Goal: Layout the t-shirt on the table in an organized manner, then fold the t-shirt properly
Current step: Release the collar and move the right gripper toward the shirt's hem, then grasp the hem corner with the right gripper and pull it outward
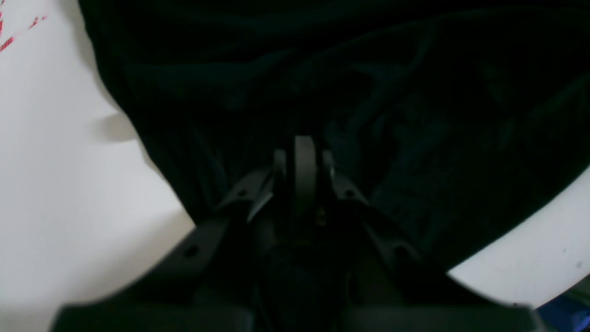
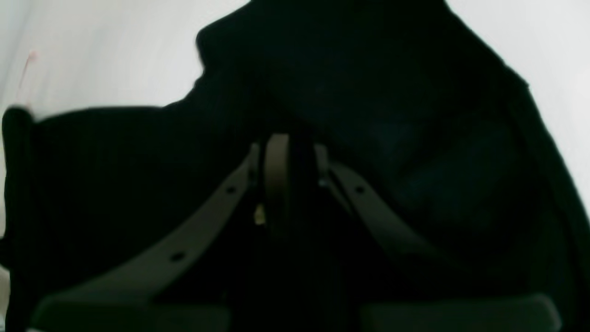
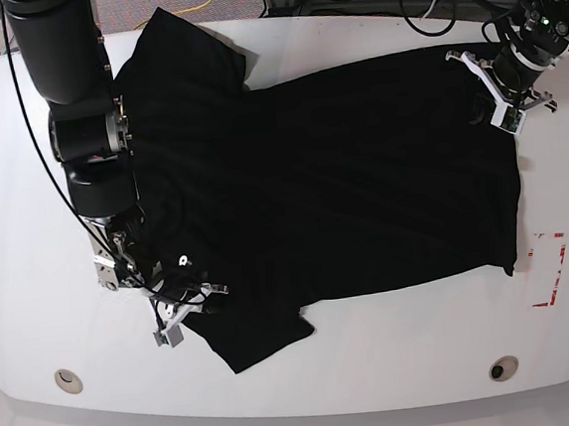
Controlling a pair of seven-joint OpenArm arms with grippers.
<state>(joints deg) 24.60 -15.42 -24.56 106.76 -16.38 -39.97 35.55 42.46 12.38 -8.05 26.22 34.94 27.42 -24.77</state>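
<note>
The black t-shirt (image 3: 331, 179) lies spread on the white table (image 3: 22, 176) between both grippers — left gripper (image 3: 495, 95) is shut and empty above it, right gripper (image 3: 185, 303) pinches its cloth — no lettering legible.

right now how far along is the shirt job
Mostly laid out: the t-shirt lies spread across the table, wrinkled, no fold made. In hand: nothing in the left end effector, shut above the hem corner; the right end effector is shut at the near sleeve. Left: smoothing, then all folding.
</note>
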